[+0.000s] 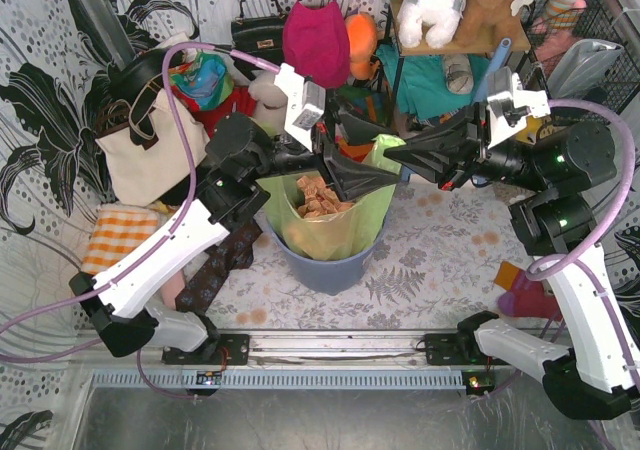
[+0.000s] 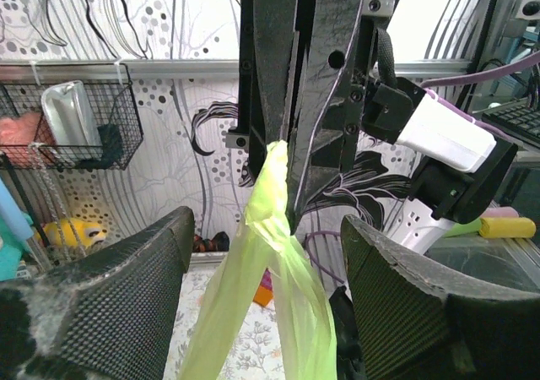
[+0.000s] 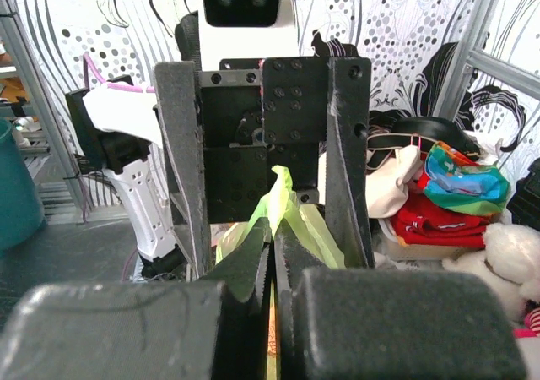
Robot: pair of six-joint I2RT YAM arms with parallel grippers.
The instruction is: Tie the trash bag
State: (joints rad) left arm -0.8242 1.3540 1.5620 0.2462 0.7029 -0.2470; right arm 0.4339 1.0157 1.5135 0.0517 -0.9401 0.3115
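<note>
Gathering step: my right gripper (image 3: 272, 289) pinches a twisted ear of the trash bag (image 1: 357, 222), seated in the bin (image 1: 320, 270); my left gripper (image 2: 266, 236) gapes wide around that ear; next, probably, it must close.

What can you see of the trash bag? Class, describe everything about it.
The trash bag is thin, translucent lime-green plastic. It sits upright in a blue-grey bin and holds crumpled orange-brown paper. Its top is gathered upward into two wrinkled strands. The right hand is shut on them where they meet, and they run between the open fingers of the left hand.
</note>
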